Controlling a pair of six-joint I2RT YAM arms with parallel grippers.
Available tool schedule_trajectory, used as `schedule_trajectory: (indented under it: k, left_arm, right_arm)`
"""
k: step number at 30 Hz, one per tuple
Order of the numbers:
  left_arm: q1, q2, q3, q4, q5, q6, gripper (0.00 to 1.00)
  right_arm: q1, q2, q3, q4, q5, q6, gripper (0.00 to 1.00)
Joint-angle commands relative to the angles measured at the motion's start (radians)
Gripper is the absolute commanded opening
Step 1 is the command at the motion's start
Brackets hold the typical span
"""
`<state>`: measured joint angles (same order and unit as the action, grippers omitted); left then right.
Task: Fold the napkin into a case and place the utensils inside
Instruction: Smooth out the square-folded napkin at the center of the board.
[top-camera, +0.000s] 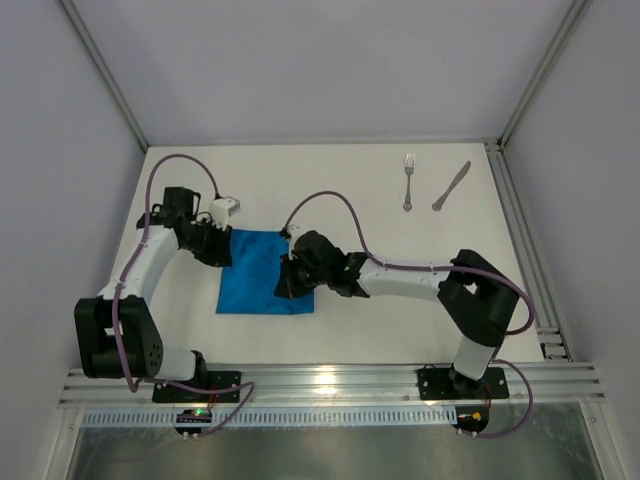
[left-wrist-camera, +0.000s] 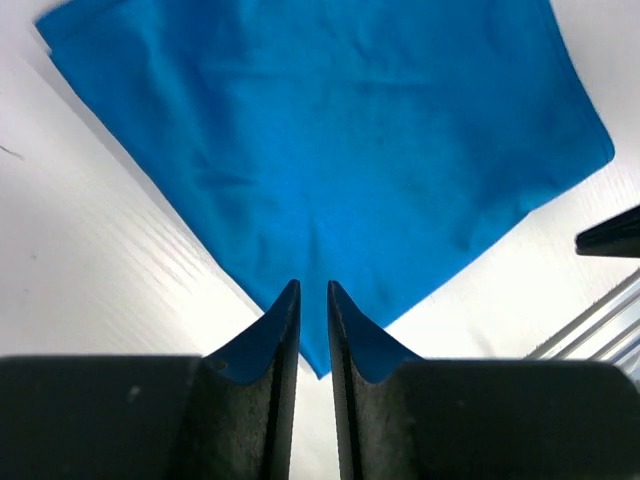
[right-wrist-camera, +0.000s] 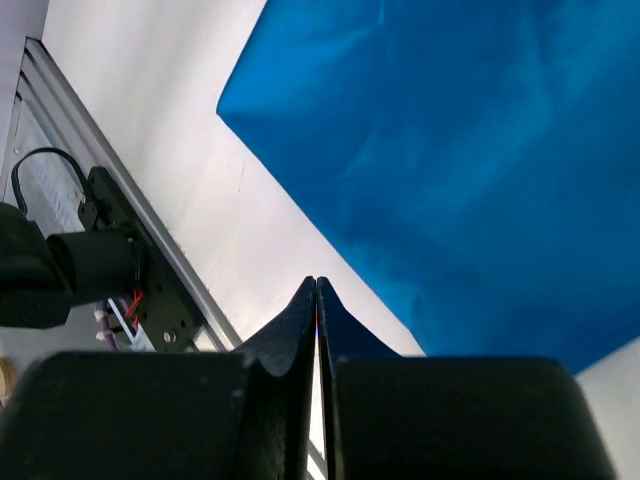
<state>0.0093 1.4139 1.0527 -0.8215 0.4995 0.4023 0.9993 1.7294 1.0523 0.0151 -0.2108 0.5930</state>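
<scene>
Blue napkin (top-camera: 255, 272), probably limp and slippery, lies flat centre-left in the overhead frame. Left hand (left-wrist-camera: 312, 290) is barely ajar at one corner, right hand (right-wrist-camera: 317, 283) closed beside its edge. The corners look best to pinch.

Left claw (left-wrist-camera: 313, 286) low, tilted downward, narrowly agape (a mere slit); right claw (right-wrist-camera: 316, 281) tight together.

We note a white table top (top-camera: 400, 320), matte, evenly lit. Pale grey back wall (top-camera: 320, 60) and side walls (top-camera: 50, 180) close it in on three sides. We log slanting aluminium posts (top-camera: 105, 75) at both far corners, an aluminium rail (top-camera: 400, 380) along the near edge, a bright glare (top-camera: 325, 378) on it, and a dull metal sheet (top-camera: 330, 450) below.
</scene>
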Motion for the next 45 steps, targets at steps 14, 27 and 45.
schedule_trajectory:
  k: [14,27,45]
  left_arm:
    - [-0.043,0.118,-0.223,0.036,-0.256,0.093,0.17]
    - [-0.042,0.119,-0.183,0.033,-0.194,0.089,0.15]
    - [-0.416,0.025,-0.238,0.027,-0.237,0.110,0.13]
  right_arm:
    - [-0.048,0.131,-0.127,0.114,0.057,0.145,0.04]
    - [-0.088,0.024,-0.149,0.026,0.051,0.077,0.04]
    - [-0.093,0.013,-0.150,0.054,0.062,0.105,0.04]
